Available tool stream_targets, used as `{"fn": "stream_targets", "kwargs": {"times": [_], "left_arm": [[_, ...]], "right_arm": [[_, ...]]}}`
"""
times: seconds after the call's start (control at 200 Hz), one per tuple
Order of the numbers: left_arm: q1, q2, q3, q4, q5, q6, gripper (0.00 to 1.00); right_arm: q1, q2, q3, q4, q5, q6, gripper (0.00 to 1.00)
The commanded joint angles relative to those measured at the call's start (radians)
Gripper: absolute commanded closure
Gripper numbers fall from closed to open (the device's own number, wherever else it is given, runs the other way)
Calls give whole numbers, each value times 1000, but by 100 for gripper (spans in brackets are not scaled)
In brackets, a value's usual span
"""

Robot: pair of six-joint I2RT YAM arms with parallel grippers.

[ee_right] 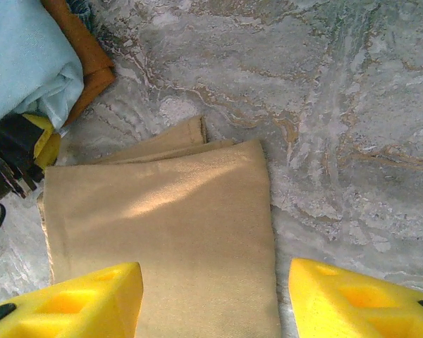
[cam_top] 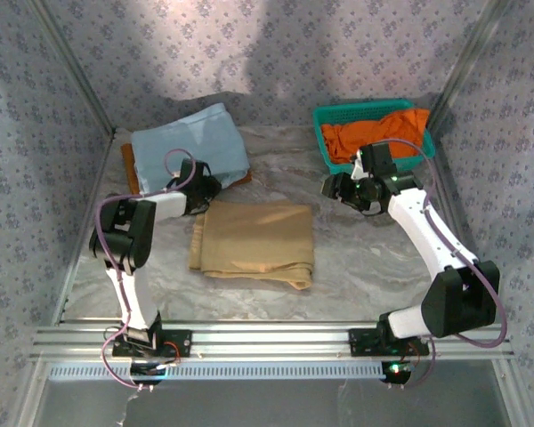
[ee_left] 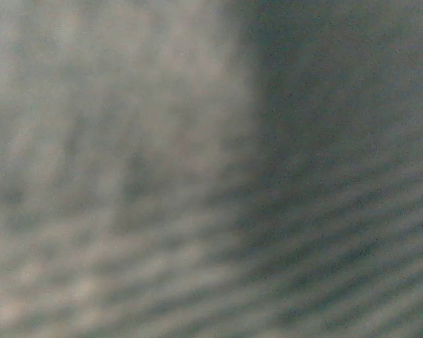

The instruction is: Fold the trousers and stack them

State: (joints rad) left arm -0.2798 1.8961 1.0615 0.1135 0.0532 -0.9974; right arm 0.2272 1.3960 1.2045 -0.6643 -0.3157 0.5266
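This is a robot test booth in a lab. A left arm (cam_top: 129, 267) and a right arm (cam_top: 427, 236) are bolted to an aluminium rail (cam_top: 276, 336). Beyond the rail lies a marbled worktop (cam_top: 374, 258), walled by patterned cloth (cam_top: 36, 107) on metal posts (cam_top: 75, 67).

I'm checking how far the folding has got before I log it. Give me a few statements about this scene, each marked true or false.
1. The trousers lie folded flat on the table. True.
2. The orange garment is spread out on the table next to the trousers. False: it sits in the green basket at the far right.
3. The right gripper has its fingers apart with nothing between them. True.
4. The light blue cloth lies on top of the trousers. False: it lies beyond them at the far left, not on them.
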Motion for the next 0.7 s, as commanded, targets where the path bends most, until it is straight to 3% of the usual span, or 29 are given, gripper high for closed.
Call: {"fn": "stream_targets", "kwargs": {"times": [0.0,0.055,0.105,0.125,0.145,0.32,0.43,0.695], "left_arm": [[-10,-62,33,-213,83,81,30],[-10,-95,64,-295,103,136,18],[-10,-144,76,-357,107,178,15],[-10,-165,78,-383,108,194,4],[-10,-186,81,-415,105,210,1],[-6,-327,93,-663,83,364,0],[17,-352,21,-727,91,416,0],[18,-307,-185,-564,142,457,3]], "right_arm": [[10,23,-3,-18,-26,-44,40],[17,37,-48,-15,-27,-49,36],[33,53,-74,-5,-36,-57,35],[38,58,-81,-2,-38,-58,35],[47,64,-91,1,-36,-59,35],[133,137,-165,53,-29,-60,32],[183,209,-184,99,-36,-60,31],[230,324,-182,144,-60,-62,34]]}}
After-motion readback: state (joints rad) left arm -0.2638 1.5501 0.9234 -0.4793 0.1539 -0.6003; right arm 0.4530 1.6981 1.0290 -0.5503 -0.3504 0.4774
